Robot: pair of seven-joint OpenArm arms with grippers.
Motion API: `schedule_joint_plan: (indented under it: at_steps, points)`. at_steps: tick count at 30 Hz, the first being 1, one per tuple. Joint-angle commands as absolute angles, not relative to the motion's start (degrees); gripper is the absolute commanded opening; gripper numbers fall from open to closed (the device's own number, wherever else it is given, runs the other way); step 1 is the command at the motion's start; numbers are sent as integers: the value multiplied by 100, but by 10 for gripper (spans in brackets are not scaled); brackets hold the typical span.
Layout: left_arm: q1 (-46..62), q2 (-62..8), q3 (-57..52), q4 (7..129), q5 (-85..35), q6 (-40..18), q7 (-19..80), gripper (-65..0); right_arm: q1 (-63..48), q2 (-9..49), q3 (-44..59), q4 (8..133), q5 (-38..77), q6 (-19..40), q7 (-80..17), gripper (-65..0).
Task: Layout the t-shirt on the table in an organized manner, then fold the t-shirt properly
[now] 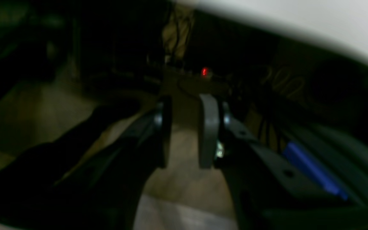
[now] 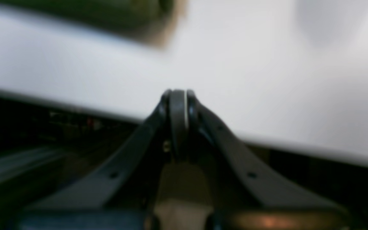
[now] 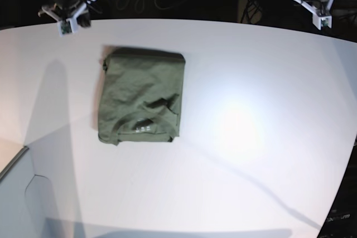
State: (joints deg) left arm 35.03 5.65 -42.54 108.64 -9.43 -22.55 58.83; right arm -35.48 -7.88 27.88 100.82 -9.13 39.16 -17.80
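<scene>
The right end effector (image 2: 178,95) sits pressed closed on nothing, above the edge of the large, smooth white surface (image 3: 251,137). The left end effector (image 1: 187,134) is parted, empty, off the surface's edge. The olive-green cotton t-shirt (image 3: 140,96) lies folded in a compact rectangle, well apart from both. One likely risk: any further grab could drag its layers and undo the fold.
</scene>
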Motion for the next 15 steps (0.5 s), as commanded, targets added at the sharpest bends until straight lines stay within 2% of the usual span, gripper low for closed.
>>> schedule_joint_plan:
  at_steps: [1, 7, 9, 12, 15]
  points:
    - [3609, 593, -4268, 10809, -980, -2246, 5622, -510, -3714, -769, 2800, 10035, -866, 4000, -1675, -650]
    - [3802, 699, -4233, 9200, -971, -2246, 3943, -511, -3916, -497, 2818, 9051, -866, 4000, -1666, -650]
    - [3644, 611, -4145, 8268, -963, -2246, 3407, -542, -3873, -347, 2782, 8497, -866, 4000, -1657, -650]
    - [3143, 119, -3714, 6527, -963, -2211, 2703, -650, -3521, -286, 2774, 7407, -866, 4000, -1341, -650]
    - [2536, -295, -3152, 4725, -963, -2211, 2185, -644, -3222, -268, 2765, 6325, -884, 4000, -541, -650]
